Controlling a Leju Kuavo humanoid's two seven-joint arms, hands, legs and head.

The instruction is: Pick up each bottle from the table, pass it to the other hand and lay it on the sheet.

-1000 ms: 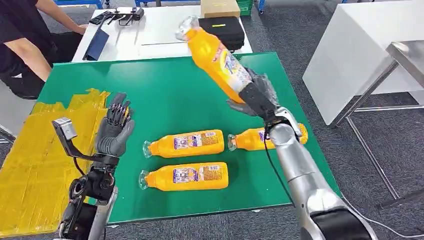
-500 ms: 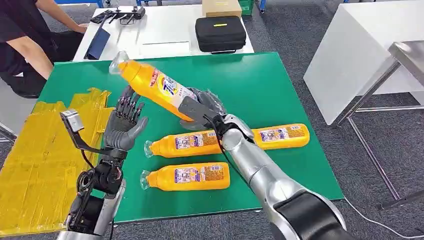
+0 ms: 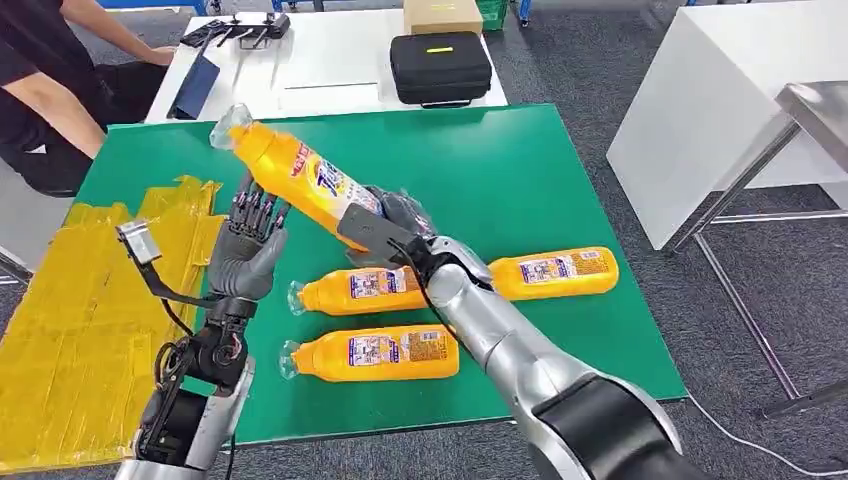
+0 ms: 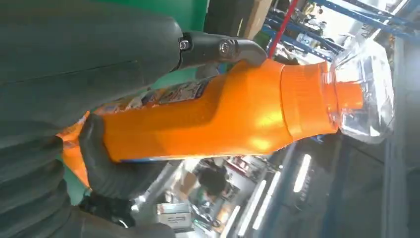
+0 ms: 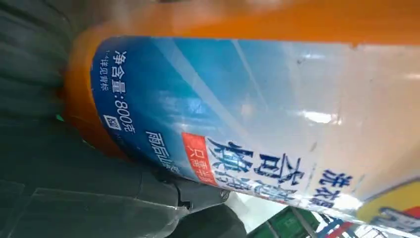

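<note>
Orange bottle (image 3: 300, 180) up in the air above the green worktop (image 3: 520, 170), tilted, clear cap toward the far left, base low toward the right. Right hand (image 3: 385, 225) wrapped around the base end, fingers clamped on the label. Left hand (image 3: 245, 250) raised palm-up just beside the bottle's middle, fingers (image 3: 255, 212) spread and reaching up to its underside. In the left wrist view, the orange body (image 4: 208, 124) close to the hand, which is open and not grasping it. In the right wrist view, blue and white label (image 5: 237, 114) close against the hand.

Three more bottles flat on the worktop, caps to the left: one (image 3: 365, 287) near the middle, one (image 3: 372, 352) nearer the front edge, one (image 3: 555, 271) to the right, partly behind the right arm. Yellow sheet (image 3: 70, 310) on the left part of the worktop, bare. White table (image 3: 320, 70) beyond, with a black case (image 3: 440, 66). Person (image 3: 50, 80) seated at far left.
</note>
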